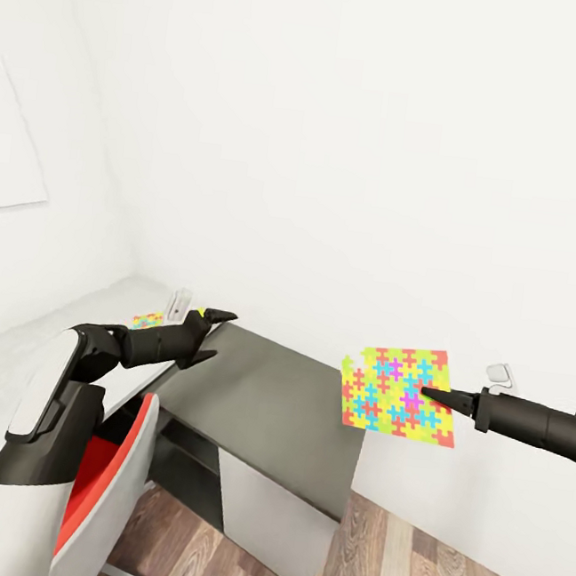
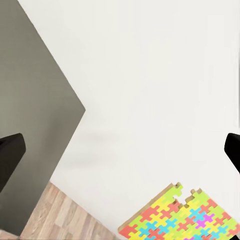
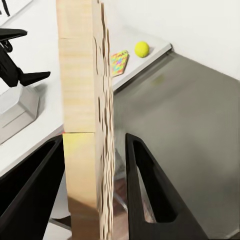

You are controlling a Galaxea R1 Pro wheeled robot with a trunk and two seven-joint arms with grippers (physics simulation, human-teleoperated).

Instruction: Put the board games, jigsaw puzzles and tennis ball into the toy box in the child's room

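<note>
My right gripper [image 1: 428, 393] is shut on one jigsaw puzzle [image 1: 397, 393], a yellow, pink, blue and green square held upright in the air just right of the dark cabinet. In the right wrist view this puzzle [image 3: 85, 100] stands edge-on between both fingers [image 3: 150, 190]. The other jigsaw puzzle [image 1: 147, 319] lies flat on the pale table [image 1: 50, 332], with the tennis ball [image 3: 142, 48] close by near the wall. My left gripper [image 1: 217, 318] hovers open above the table's end, in front of the ball. A light grey bin corner, the toy box [image 3: 17, 112], sits well to the left of it.
A low dark grey cabinet [image 1: 284, 404] adjoins the table's right end. A red chair [image 1: 96, 481] stands in front of the table, under my left arm. Wood plank floor [image 1: 435, 564] lies to the right. White walls close the back and left.
</note>
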